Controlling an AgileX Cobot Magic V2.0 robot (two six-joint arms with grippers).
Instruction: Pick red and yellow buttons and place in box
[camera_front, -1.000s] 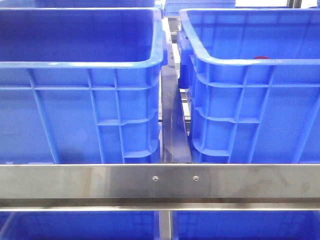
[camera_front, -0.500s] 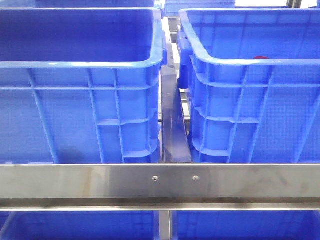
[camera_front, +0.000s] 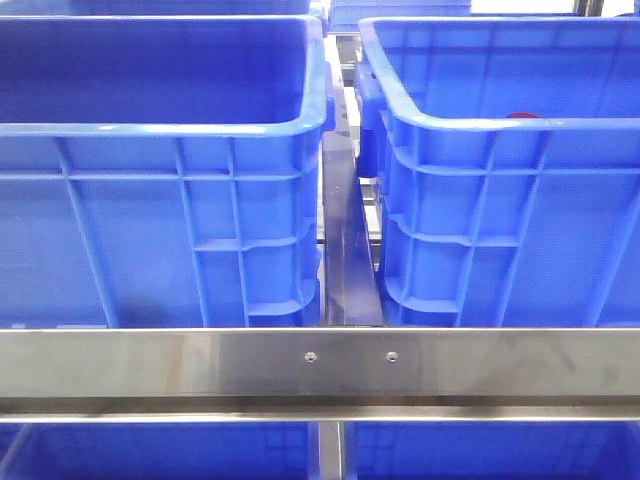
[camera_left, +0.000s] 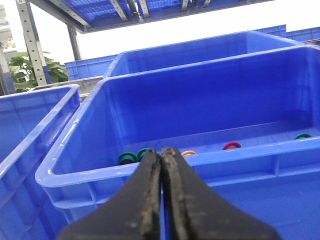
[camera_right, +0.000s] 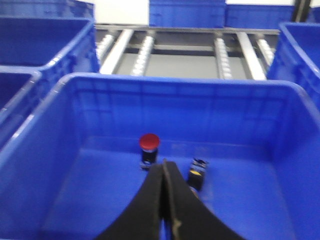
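Note:
In the right wrist view a red button (camera_right: 149, 142) with a glossy domed top on a black base stands on the floor of a blue crate (camera_right: 75, 87). A black piece with a yellow face (camera_right: 198, 175), the yellow button, lies beside it. My right gripper (camera_right: 164, 163) is shut and empty, above that crate and just short of the two buttons. My left gripper (camera_left: 161, 150) is shut and empty, before the rim of another blue crate (camera_left: 75, 175). In the front view two blue crates stand side by side, left (camera_front: 160, 130) and right (camera_front: 500, 125); a red tip (camera_front: 521, 116) peeks over the right one's rim. Neither gripper shows there.
The crate in the left wrist view holds coloured rings: green (camera_left: 127, 158), orange (camera_left: 188, 152), red (camera_left: 231, 145) and teal (camera_left: 302, 135). A steel rail (camera_front: 320, 365) crosses the front, and a metal divider (camera_front: 345, 250) runs between the crates. Roller conveyor (camera_right: 225, 55) lies beyond, with more blue crates around.

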